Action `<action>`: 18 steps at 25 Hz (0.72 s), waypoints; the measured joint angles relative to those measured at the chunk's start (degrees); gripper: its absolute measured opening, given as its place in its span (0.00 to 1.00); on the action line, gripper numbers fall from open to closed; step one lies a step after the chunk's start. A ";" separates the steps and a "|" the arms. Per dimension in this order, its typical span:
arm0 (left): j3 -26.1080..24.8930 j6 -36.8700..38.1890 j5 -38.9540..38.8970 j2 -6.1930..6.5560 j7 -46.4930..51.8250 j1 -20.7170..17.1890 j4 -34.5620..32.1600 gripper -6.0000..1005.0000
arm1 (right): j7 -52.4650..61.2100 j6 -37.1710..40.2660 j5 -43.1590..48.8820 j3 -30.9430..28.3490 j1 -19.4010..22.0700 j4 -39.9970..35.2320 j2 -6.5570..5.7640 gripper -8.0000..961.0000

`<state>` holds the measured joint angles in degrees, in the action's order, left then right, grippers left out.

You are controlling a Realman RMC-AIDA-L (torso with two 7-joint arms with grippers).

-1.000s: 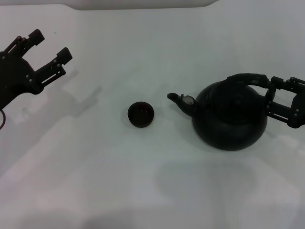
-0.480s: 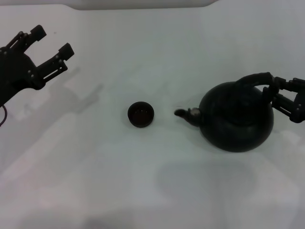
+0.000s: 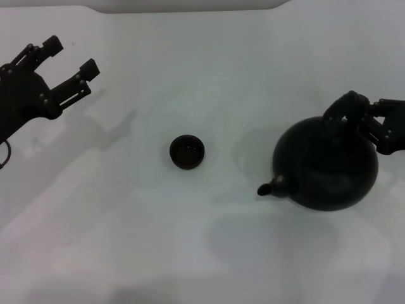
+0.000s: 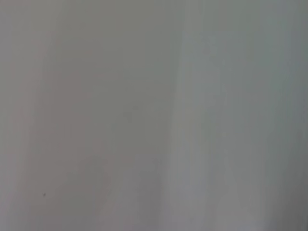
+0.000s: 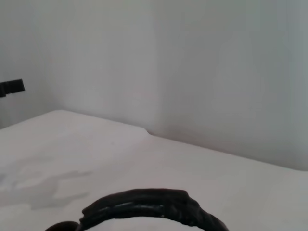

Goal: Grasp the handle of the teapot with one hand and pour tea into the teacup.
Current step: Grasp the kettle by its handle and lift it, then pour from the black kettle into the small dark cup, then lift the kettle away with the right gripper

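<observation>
So we've got the right gripper (image 3: pixel 370 120) fingers closing on the handle (image 3: pixel 345 106), teapot (image 3: pixel 326 163) not yet lifted; next, swing toward the teacup (image 3: pixel 186 152); left gripper (image 3: pixel 66 66) fingers apart, idle.

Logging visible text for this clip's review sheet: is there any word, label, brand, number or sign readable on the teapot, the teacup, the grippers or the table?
None: no readable text in any view.
The teapot, its handle and the teacup are plain dark surfaces.
The left gripper, the right gripper and the white table show no lettering or marks.
</observation>
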<state>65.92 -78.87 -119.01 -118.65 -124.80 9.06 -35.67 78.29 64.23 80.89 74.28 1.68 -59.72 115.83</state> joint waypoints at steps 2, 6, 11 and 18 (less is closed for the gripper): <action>-0.06 0.03 -0.08 0.00 -0.08 -0.01 0.31 0.86 | -0.02 -0.07 0.00 0.00 -0.50 0.16 0.02 0.16; -1.26 0.04 -0.10 -0.08 -0.94 -0.09 1.45 0.86 | 0.03 -0.52 -1.96 0.48 -1.21 0.13 0.11 0.15; -2.43 0.09 -0.31 -0.09 -3.41 0.16 3.93 0.86 | -2.57 -2.89 -6.96 3.76 -1.34 -1.79 0.11 0.15; -5.13 0.24 -0.36 -0.01 -6.78 0.91 9.16 0.86 | -12.91 -16.01 -16.51 15.49 -1.43 -6.59 0.04 0.15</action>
<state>60.79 -78.64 -119.38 -118.66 -131.58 9.97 -26.51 65.38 48.22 64.37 89.77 0.25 -66.30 115.88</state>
